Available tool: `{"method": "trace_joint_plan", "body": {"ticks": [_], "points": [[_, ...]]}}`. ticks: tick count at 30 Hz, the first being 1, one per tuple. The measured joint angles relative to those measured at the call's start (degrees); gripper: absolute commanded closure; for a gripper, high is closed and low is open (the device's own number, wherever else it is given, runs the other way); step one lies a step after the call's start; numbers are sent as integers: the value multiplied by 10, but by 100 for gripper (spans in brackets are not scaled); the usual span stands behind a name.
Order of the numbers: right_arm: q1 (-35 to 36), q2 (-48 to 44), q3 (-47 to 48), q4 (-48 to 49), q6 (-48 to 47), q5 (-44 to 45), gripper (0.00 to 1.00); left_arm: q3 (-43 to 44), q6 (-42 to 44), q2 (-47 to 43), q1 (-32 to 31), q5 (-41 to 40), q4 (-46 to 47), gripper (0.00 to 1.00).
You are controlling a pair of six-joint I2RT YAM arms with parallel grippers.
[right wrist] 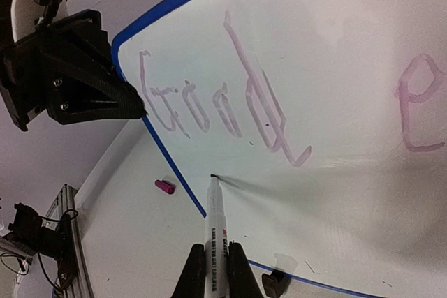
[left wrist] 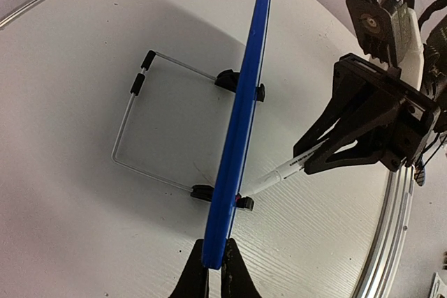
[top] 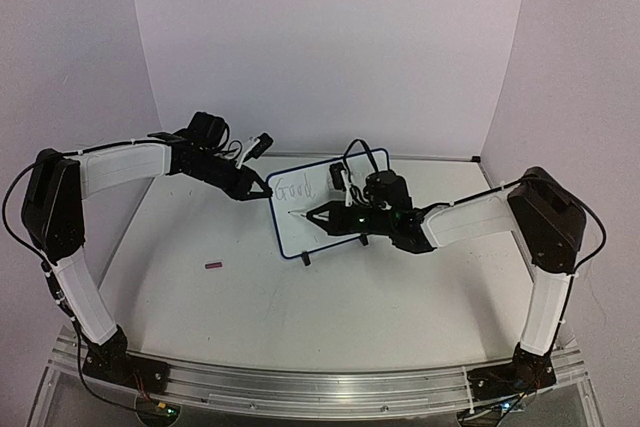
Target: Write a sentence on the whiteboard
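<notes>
1. Far left, a small pink piece (top: 213, 265) lies on the table (top: 200, 307), likely the pen's cap. My left gripper (top: 262, 191) is clenched on the left edge of the whiteboard (top: 300, 239) and braces it.
2. The whiteboard stands upright at mid-table on two black feet, with a wire stand (left wrist: 133, 120) behind it. The blue frame is thin and the face is glossy.
3. On to the sentence (right wrist: 230, 113): "Good" reads in faint purplish strokes along the top, and an "e" starts farther right. My own arm hides the rest from above.
4. The marker (right wrist: 215, 218) has its tip on the board just under "Good", I'd say, with a dark dot there. I judge this to be the start of the lower line.
5. My right gripper (top: 325, 215) is clamped on the marker's barrel. The next stroke calls for light, even pressure drawn rightward, so the board doesn't rock against my left hold.
</notes>
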Motion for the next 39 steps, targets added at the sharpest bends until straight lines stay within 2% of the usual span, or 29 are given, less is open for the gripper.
{"method": "trace_joint_plan", "body": {"ticks": [18, 28, 39], "points": [[-2, 16, -60, 14, 6, -6, 100, 0, 0, 0, 0, 1, 0, 100], [0, 42, -60, 13, 13, -29, 100, 0, 0, 0, 0, 1, 0, 100], [-1, 21, -60, 40, 33, -29, 100, 0, 0, 0, 0, 1, 0, 100]]}}
